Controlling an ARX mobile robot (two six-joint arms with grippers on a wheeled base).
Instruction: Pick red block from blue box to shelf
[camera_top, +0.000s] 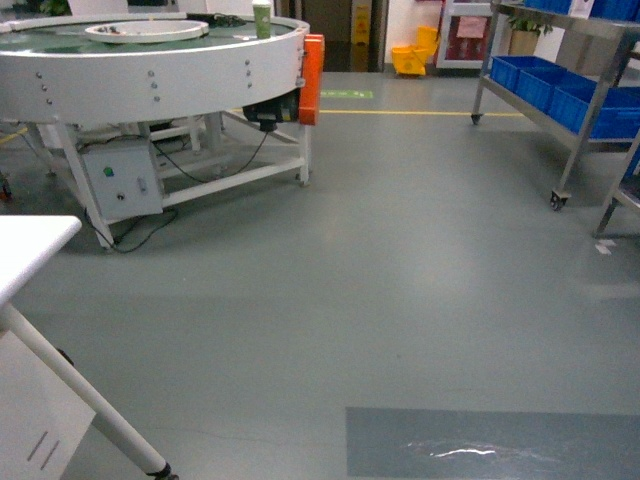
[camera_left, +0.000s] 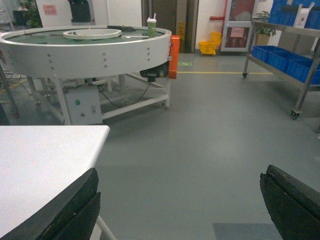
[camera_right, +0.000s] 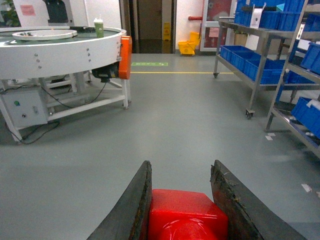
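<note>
Red block (camera_right: 186, 215) sits pinched between the right gripper's (camera_right: 182, 200) two dark fingers (camera_right: 131, 210), low in the right wrist view; both inner faces touch its sides. I see only its upper part, so I cannot tell how deep the hold goes. Blue boxes show in every view.

Risk as I judge it: the shelf (camera_right: 260, 65) stands well apart, off to the right across open floor (camera_top: 330, 300), so the base must carry the block there. A jolt or sharp turn could work the smooth plastic loose, since the pads look worn and chipped. A second risk is at the rack itself: blue crates (camera_right: 250, 57) fill its levels, so a poor approach could knock the block against a crate or rail.

Left gripper (camera_left: 180, 205) hangs spread wide, nothing between its fingers (camera_left: 75, 210), one of them overlapping the white table (camera_left: 45, 165) corner in the left wrist view. I cannot tell whether it touches. Swinging that arm could clip the table. Round conveyor (camera_top: 150, 60) stands far left.
</note>
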